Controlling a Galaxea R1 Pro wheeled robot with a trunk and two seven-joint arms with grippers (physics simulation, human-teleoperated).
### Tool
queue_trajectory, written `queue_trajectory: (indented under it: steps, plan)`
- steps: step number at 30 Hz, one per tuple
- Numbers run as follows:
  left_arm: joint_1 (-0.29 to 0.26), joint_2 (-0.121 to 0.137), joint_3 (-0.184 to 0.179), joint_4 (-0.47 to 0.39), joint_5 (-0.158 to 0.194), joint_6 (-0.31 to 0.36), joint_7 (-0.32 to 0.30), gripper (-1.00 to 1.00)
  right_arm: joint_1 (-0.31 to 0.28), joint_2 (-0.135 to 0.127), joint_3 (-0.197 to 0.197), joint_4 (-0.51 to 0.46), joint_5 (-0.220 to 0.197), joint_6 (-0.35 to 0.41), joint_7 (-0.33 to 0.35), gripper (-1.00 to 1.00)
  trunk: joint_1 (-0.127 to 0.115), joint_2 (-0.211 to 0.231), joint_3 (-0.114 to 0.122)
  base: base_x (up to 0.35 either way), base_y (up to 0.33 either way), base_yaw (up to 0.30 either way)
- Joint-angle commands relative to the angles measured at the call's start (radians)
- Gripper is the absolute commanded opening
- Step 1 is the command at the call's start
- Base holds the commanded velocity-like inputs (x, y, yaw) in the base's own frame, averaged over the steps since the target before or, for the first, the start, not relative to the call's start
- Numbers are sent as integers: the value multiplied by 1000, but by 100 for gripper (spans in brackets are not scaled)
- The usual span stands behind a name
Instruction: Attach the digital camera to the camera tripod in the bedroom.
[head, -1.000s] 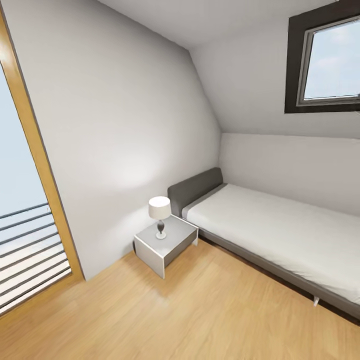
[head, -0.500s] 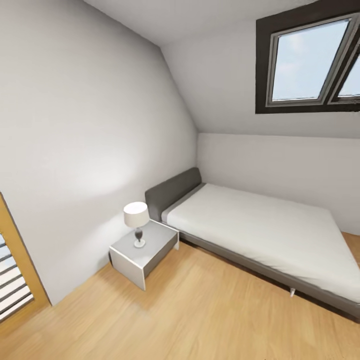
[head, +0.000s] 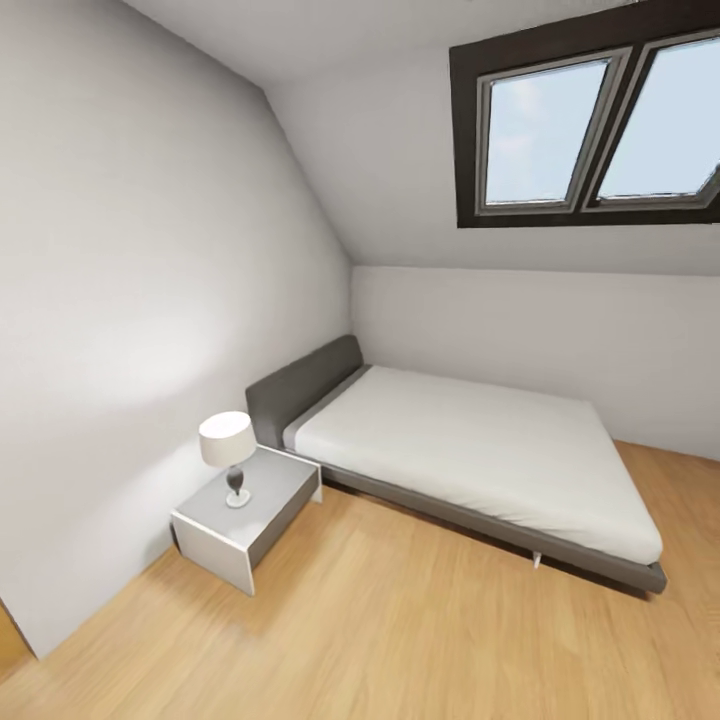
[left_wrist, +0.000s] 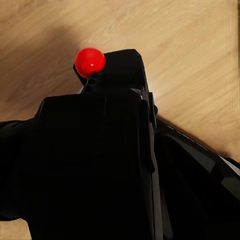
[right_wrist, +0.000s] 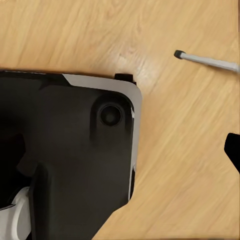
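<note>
In the left wrist view the digital camera (left_wrist: 100, 150) sits very close, a black boxy body with a bright red dot (left_wrist: 90, 61) on top, held up over the light wood floor by my left gripper, whose fingers are lost in the black. In the right wrist view a silver leg with a black foot, part of the camera tripod (right_wrist: 207, 61), lies across the floor. The head view looks into the bedroom, at its low grey bed (head: 470, 450) with a white mattress.
A grey nightstand (head: 245, 515) with a white lamp (head: 228, 445) stands by the bed's headboard against the left wall. A dark-framed skylight (head: 590, 130) is set in the sloped ceiling. My black base (right_wrist: 70, 150) stands on the wood floor.
The head view has swung to the right: the balcony door has left the picture, and more of the bed and skylight shows. The room's things have not moved.
</note>
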Motion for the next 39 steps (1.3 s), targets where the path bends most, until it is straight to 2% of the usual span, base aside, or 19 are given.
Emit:
queue_trajectory:
  steps: [1,33,39]
  plan:
    - [0,0,8,0,-3,-3,1,-100,-1,-1,-8,3,8,-4,2,100,0,-1,0,2,0,-294]
    - [0,2,11,1,8,-2,1,-100,-1,-1,-8,3,8,-4,2,100,0,-1,0,0,0,-294]
    - [0,0,10,2,3,-2,1,-100,-1,-2,-8,3,9,-4,3,100,0,-1,0,1,0,-176]
